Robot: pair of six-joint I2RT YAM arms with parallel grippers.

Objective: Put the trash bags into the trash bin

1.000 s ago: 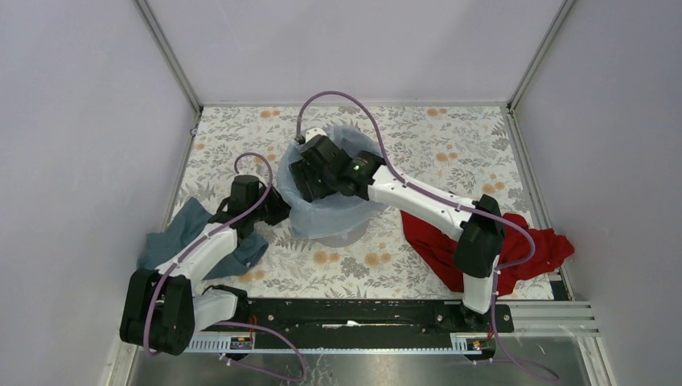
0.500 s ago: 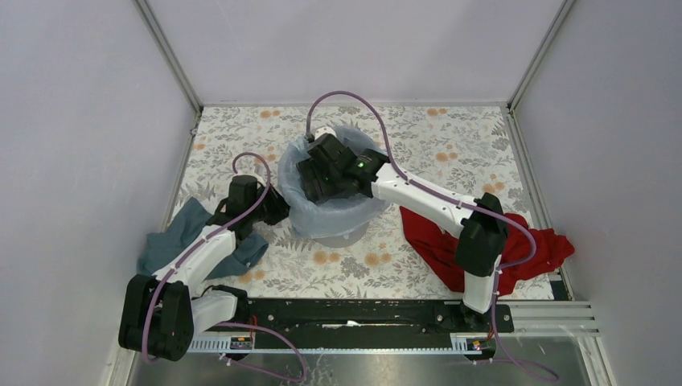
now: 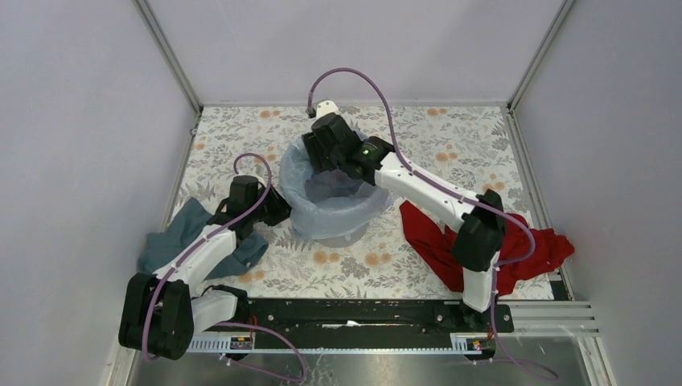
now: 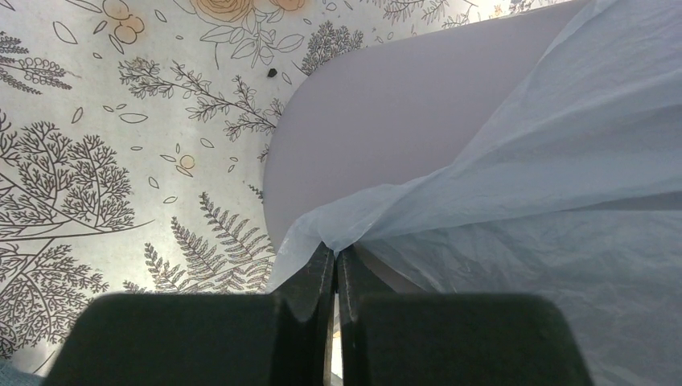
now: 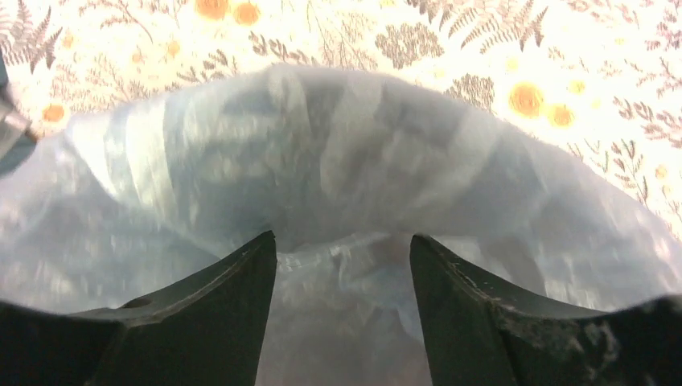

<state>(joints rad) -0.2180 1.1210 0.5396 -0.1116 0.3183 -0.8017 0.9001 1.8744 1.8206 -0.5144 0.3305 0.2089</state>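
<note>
The trash bag [image 3: 326,201] is thin, limp film, judged light, slippery and easily torn; its rim edge is the best hold. It lines the trash bin [image 4: 378,137], its edge draped outside. The left gripper [image 4: 335,264] is clamped on that edge at the bin's left side. The right gripper [image 5: 343,245] hovers with jaws apart over the bin's far rim, with film beneath it, apparently unheld.

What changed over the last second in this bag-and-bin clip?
The right pincer moved from the middle of the trash bin mouth toward its far rim, jaws apart, uncovering the inside of the trash bag. The left pincer stays shut on the bag's edge; the teal cloth and red cloth lie as before.
</note>
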